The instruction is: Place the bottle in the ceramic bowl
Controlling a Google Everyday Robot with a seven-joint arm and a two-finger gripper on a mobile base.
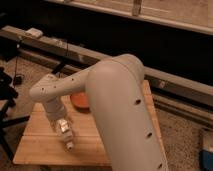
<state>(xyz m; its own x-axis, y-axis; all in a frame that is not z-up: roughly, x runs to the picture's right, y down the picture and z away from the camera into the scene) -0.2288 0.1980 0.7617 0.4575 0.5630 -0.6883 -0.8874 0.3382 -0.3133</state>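
Observation:
The whitish bottle (65, 134) lies slanted over the wooden table (35, 145) at its front left, with the narrow cap end (69, 145) pointing toward the front edge. My gripper (61, 125) comes down from the arm's wrist right at the bottle's upper end and touches or covers it. The orange ceramic bowl (79, 100) sits on the table behind and to the right of the bottle. It is partly hidden by my big pale arm (120, 105), which crosses the middle of the view.
A long dark rail or bench (75, 52) runs along behind the table. A black stand (6, 95) is at the left edge. The floor (180, 140) is speckled, with a blue box (207, 150) at the far right.

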